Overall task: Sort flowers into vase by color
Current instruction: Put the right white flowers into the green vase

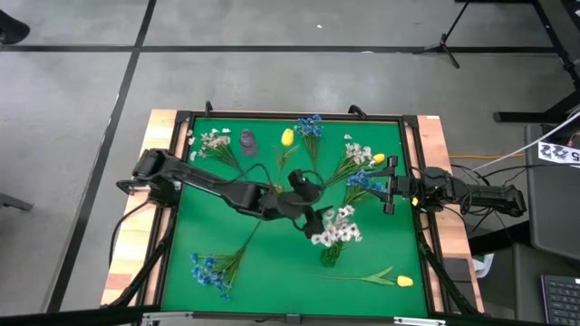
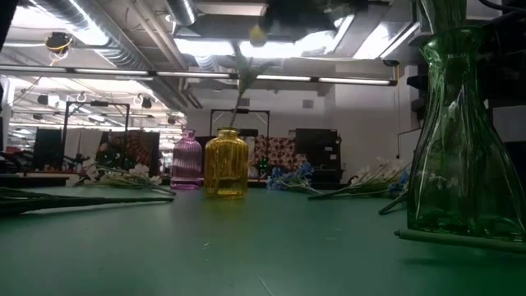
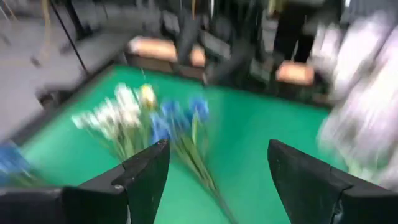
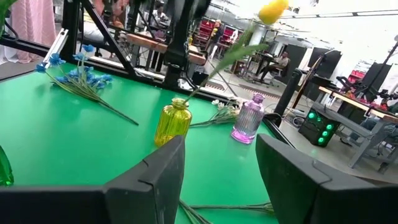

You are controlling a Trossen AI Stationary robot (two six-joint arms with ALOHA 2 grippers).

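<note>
Three vases stand on the green mat (image 1: 272,272): a yellow vase (image 2: 226,164) holding one yellow bud (image 4: 272,10), a purple vase (image 2: 186,161) beside it, and a green vase (image 2: 459,131) carrying white blossoms (image 1: 337,226). Loose sprigs lie near the mat's edges, including blue blossoms (image 1: 208,270). Left gripper (image 3: 217,174), fingers apart and empty, hovers mid-mat near the white blossoms. Right gripper (image 4: 221,165), fingers apart and empty, waits at the right edge.

Green-topped table (image 1: 272,281) – scattered flower sprigs (image 1: 210,270), yellow vase (image 2: 226,164), purple vase (image 2: 186,161), green vase (image 2: 464,136).
</note>
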